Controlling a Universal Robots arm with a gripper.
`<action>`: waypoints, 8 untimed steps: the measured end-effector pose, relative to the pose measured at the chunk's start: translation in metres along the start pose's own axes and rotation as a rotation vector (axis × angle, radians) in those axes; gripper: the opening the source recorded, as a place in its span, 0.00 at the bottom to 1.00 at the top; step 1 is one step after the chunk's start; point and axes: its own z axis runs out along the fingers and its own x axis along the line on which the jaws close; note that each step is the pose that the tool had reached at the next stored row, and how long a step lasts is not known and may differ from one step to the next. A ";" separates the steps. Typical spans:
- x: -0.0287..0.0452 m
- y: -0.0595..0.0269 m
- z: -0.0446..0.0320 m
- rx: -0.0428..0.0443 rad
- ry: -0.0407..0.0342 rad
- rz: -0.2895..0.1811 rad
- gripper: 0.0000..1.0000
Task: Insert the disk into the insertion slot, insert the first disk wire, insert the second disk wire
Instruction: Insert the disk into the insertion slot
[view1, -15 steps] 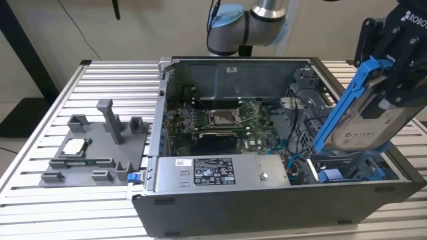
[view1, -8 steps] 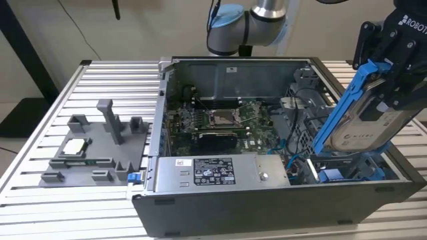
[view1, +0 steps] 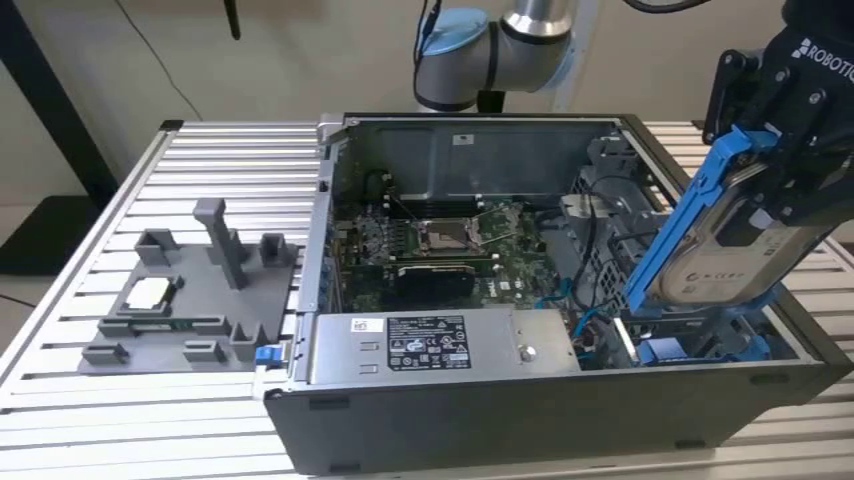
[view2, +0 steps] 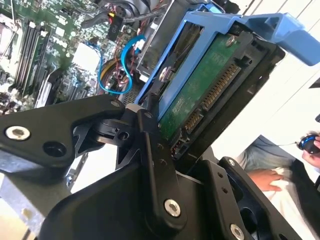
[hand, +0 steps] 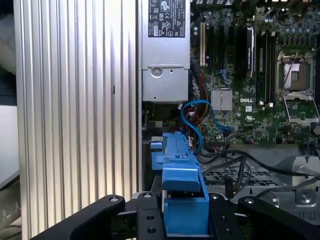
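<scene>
My gripper (view1: 785, 185) is shut on the disk (view1: 727, 250), a silver drive with a white label in a bright blue carrier. The disk hangs steeply tilted over the right end of the open computer case (view1: 534, 420). Its lower end is down by the blue rails of the insertion slot (view1: 694, 348). In the second wrist view the disk's green circuit board (view2: 200, 95) faces the camera between the black fingers (view2: 150, 145). The first wrist view shows the blue carrier (hand: 182, 185) edge-on. A blue cable (view1: 567, 290) (hand: 200, 112) loops loose inside the case; I cannot tell which cables are the disk wires.
A silver labelled power-supply box (view1: 441, 345) lies along the case's front, with the motherboard (view1: 454, 240) behind it. A grey fixture plate (view1: 187, 300) with upright posts sits on the slatted table (view1: 174, 420) at the exterior view's left. A person's hand (view2: 265, 180) rests beyond the case.
</scene>
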 end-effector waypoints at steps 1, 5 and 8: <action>0.0000 0.0000 0.0004 0.0002 0.0001 0.000 0.33; 0.0000 -0.0001 0.0024 0.0012 0.0000 0.000 0.33; 0.0000 -0.0001 0.0040 0.0018 -0.0001 0.000 0.33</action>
